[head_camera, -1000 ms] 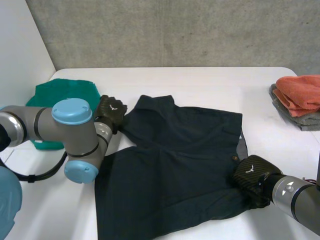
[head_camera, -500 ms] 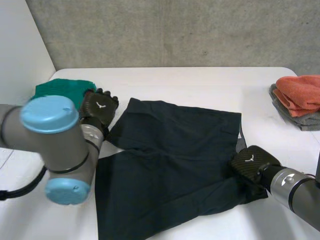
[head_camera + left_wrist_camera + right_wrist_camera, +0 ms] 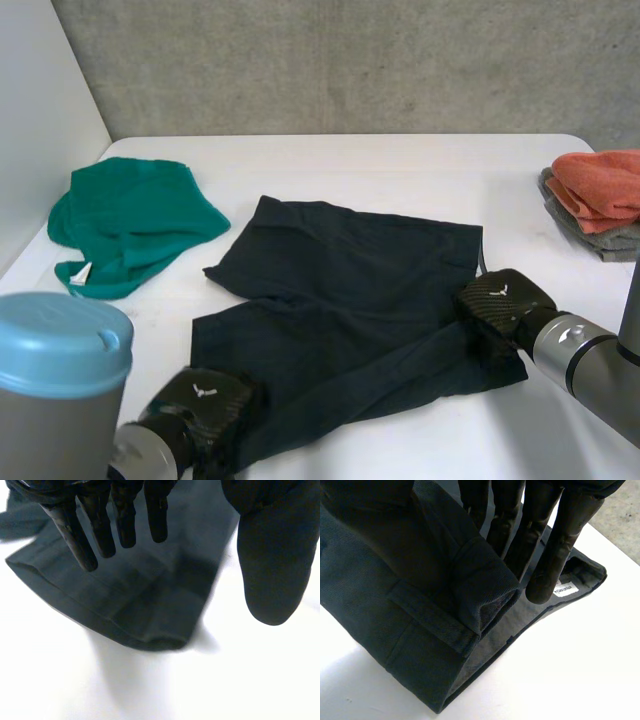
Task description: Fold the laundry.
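Pinching the waistband of the dark shorts [image 3: 350, 290] in our right hand [image 3: 500, 300], we hold our left hand [image 3: 200, 400] wide open over a leg hem.

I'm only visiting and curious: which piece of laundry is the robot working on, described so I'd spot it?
On the white table, look between the left hand and the right hand. There a pair of dark shorts lies spread flat. Unlike the crumpled green cloth and the orange-and-grey pile at the sides, it is near-black.

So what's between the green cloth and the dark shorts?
Nothing: the head view shows just a narrow strip of bare white table separating the green cloth from the dark shorts.
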You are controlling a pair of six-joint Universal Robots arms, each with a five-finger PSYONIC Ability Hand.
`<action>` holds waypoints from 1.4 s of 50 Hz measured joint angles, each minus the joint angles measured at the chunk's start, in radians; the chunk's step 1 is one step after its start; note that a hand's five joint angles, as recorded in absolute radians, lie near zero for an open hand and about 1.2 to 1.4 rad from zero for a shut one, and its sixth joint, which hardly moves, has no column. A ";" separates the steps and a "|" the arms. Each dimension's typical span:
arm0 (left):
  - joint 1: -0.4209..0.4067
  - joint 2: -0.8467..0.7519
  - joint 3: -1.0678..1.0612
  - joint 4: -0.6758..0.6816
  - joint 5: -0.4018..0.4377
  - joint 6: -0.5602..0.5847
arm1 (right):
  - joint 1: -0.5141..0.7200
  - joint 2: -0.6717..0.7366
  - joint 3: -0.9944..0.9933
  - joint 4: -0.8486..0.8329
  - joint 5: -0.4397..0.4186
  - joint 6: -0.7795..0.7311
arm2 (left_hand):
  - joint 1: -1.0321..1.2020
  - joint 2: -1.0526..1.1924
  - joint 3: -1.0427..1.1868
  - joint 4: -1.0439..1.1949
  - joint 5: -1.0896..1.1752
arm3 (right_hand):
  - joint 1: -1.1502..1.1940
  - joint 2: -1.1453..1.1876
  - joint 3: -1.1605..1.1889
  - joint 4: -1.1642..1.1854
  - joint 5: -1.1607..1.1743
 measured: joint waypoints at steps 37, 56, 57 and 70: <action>0.092 -0.694 0.748 0.879 -0.135 0.738 | 0.070 0.376 -0.520 -0.262 0.165 -0.075 | 0.819 0.868 0.869 0.871 0.844 | 0.000 0.000 0.000 0.000 0.000; 0.087 -0.890 0.924 1.038 -0.078 0.772 | 0.102 0.530 -0.691 -0.337 0.297 -0.029 | -0.134 -0.126 -0.114 -0.124 -0.107 | -0.784 -0.950 -0.971 -0.954 -0.920; 0.087 -0.890 0.924 1.038 -0.078 0.772 | 0.102 0.530 -0.691 -0.337 0.297 -0.029 | -0.134 -0.126 -0.114 -0.124 -0.107 | -0.784 -0.950 -0.971 -0.954 -0.920; 0.078 -0.595 0.488 1.032 -0.145 0.603 | 0.041 0.284 -0.398 0.041 0.113 0.241 | -0.134 -0.126 -0.114 -0.124 -0.107 | -0.772 -0.924 -0.936 -0.941 -0.902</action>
